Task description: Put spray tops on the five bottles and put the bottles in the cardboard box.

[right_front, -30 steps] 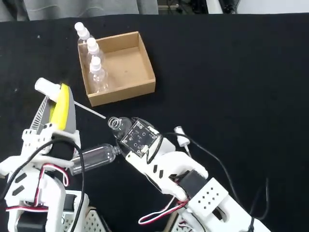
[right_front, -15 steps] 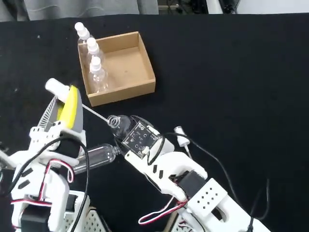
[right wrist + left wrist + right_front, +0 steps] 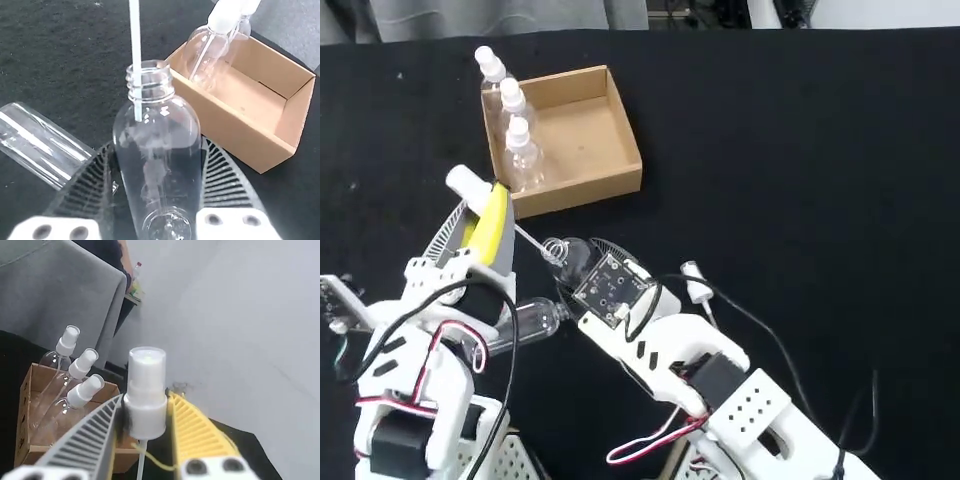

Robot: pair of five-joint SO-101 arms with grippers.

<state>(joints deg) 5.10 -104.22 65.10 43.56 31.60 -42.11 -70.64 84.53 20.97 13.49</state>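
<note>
The left end effector (image 3: 145, 407) grips a spray top (image 3: 146, 375). Its tube (image 3: 134, 50) slants down into the open neck of a bottle (image 3: 159, 165). The right end effector (image 3: 156, 150) is clamped on this bottle, whose neck points toward the cardboard box (image 3: 582, 190) nearby.

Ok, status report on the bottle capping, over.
Left gripper shut on spray top. Right gripper shut on open bottle, dip tube in its neck. Spare bottle lying alongside.
</note>
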